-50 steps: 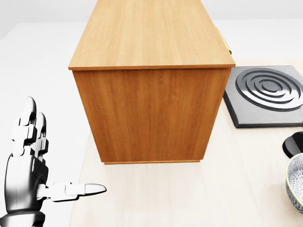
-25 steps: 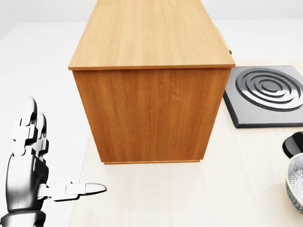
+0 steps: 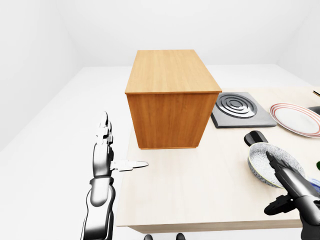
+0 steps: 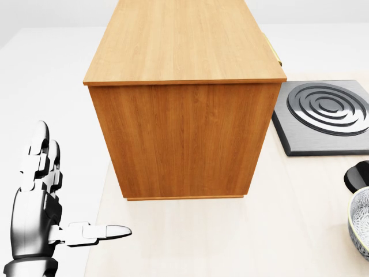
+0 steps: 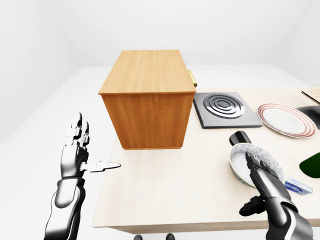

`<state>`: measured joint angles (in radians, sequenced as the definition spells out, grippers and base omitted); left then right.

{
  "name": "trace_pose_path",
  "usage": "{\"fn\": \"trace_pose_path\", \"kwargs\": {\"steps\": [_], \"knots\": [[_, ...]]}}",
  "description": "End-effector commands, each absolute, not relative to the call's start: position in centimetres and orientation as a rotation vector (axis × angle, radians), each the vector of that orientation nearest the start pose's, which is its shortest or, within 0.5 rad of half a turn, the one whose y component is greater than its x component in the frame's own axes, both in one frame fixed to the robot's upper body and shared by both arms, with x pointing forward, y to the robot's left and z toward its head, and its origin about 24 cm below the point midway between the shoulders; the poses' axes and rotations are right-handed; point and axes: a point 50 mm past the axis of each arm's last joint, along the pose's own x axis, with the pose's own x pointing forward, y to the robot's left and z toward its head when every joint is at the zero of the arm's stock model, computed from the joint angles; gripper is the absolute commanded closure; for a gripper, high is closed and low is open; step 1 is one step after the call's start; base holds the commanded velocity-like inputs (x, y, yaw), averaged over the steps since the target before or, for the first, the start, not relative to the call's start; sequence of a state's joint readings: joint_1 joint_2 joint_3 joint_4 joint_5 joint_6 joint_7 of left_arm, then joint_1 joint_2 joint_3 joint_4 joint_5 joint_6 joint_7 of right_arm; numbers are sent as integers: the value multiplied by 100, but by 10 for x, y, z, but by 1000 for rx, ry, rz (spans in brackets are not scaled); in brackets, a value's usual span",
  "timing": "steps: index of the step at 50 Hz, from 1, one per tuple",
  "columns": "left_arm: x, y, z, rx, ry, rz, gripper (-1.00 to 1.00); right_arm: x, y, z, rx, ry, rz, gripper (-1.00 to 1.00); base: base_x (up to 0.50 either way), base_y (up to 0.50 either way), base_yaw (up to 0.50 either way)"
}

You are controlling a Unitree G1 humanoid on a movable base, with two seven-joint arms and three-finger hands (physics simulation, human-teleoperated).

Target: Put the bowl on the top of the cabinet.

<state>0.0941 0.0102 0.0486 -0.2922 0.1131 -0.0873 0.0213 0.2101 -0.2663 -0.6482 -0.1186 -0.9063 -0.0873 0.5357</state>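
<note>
- The bowl [image 5: 252, 164], patterned grey-white, sits on the light wooden table [image 5: 175, 190] toward the right side of the right-eye view, tilted a little.
- The right hand [image 5: 267, 187] is at about 5 o'clock from the bowl's middle, fingers [image 5: 251, 167] spread open and reaching over the bowl's near rim; whether they touch it I cannot tell. Nothing is gripped.
- The cabinet [image 5: 147, 95], a plain wooden box, stands on the table at roughly 10 o'clock from the bowl, well apart, its top bare.
- The left hand [image 5: 75, 152] is raised off the table's left edge, at 9 o'clock from the bowl and far from it, open, fingers upright and thumb pointing toward the table.
- A black hob plate [image 5: 225, 109] lies just right of the cabinet, a red-rimmed plate [image 5: 282, 119] beyond it at 3 o'clock.
- A small black object [image 5: 239, 137] lies just at 12 o'clock from the bowl.
</note>
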Motion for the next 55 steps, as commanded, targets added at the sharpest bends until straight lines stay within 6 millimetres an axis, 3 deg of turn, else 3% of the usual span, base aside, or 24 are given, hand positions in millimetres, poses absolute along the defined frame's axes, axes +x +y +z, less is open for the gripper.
{"fn": "trace_pose_path", "kwargs": {"steps": [1, 19, 32, 33, 34, 35, 47, 55], "knots": [[231, 168, 95, 137, -283, 100, -100, 168, -334, 49, -1144, 572, -98, -100, 0, 0, 0], [235, 170, 94, 138, -275, 114, -100, 174, -334, 31, -1147, 600, -63, -100, 0, 0, 0], [233, 169, 94, 138, -277, 101, -100, 165, -336, 17, -1138, 658, -45, -100, 0, 0, 0], [233, 169, 94, 139, -277, 100, -100, 164, -337, 15, -1134, 667, -41, -95, 0, 0, 0], [233, 169, 94, 139, -275, 100, -100, 163, -337, 15, -1132, 670, -38, -35, 0, 0, 0], [233, 169, 93, 139, -271, 99, -100, 161, -335, 16, -1125, 670, -28, 100, 0, 0, 0], [232, 169, 98, 139, -292, 107, -100, 165, -335, 21, -1118, 649, -35, 100, 0, 0, 0], [233, 170, 99, 139, -300, 116, -100, 173, -337, 44, -1141, 584, -61, 100, 0, 0, 0]]}}
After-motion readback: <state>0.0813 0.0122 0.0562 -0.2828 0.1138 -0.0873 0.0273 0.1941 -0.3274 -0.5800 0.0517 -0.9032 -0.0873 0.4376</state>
